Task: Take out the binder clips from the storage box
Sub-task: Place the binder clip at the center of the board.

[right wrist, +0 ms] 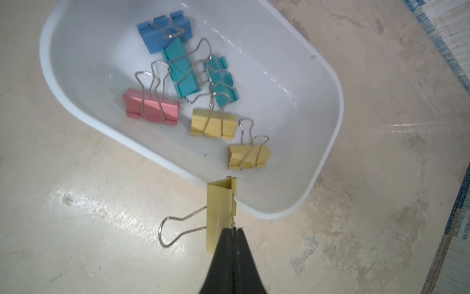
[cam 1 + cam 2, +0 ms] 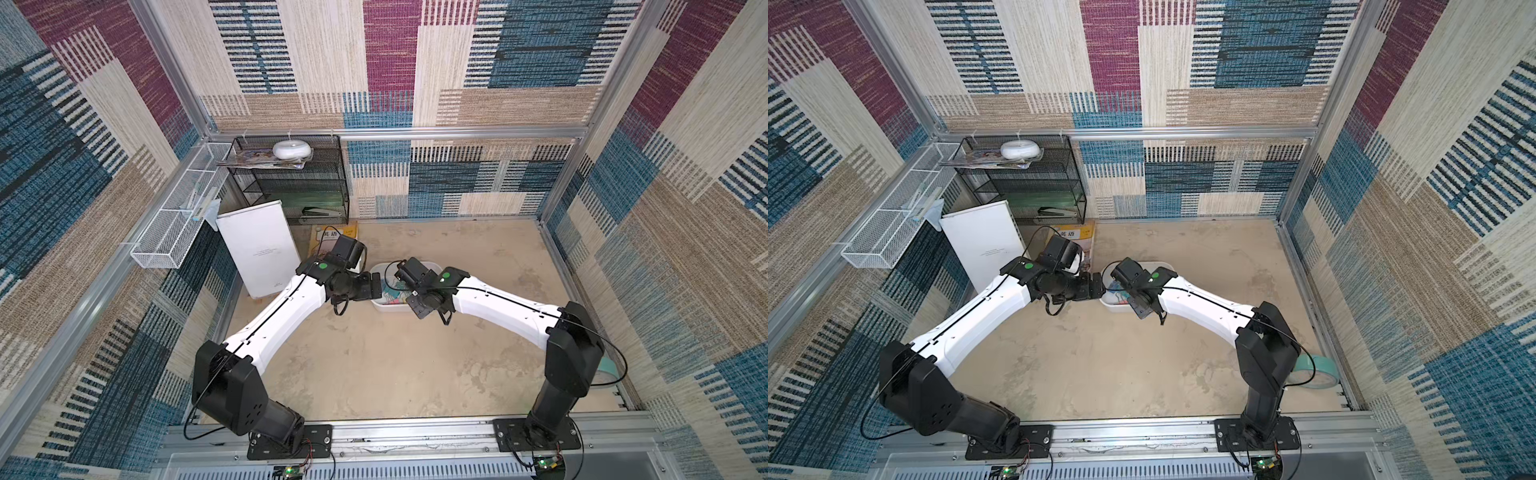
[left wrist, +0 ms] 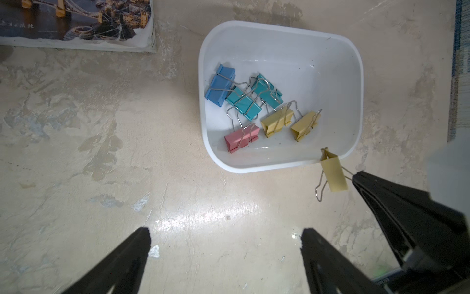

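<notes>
Progress: one lifted, six to go.
Left gripper [image 3: 225,233] spread and empty beside the shallow white plastic storage box [image 3: 203,63]; six pastel binder clips [image 3: 244,104] lie inside; right gripper [image 1: 232,230] pinches a yellow wire-handled binder clip [image 1: 218,208] above its rim, not yet set down.

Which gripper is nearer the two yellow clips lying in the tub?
Right. The right gripper, shut on a third yellow clip, sits outside the storage box rim beside the loose yellow clips; the left gripper, open, hangs farther off over bare table.
</notes>
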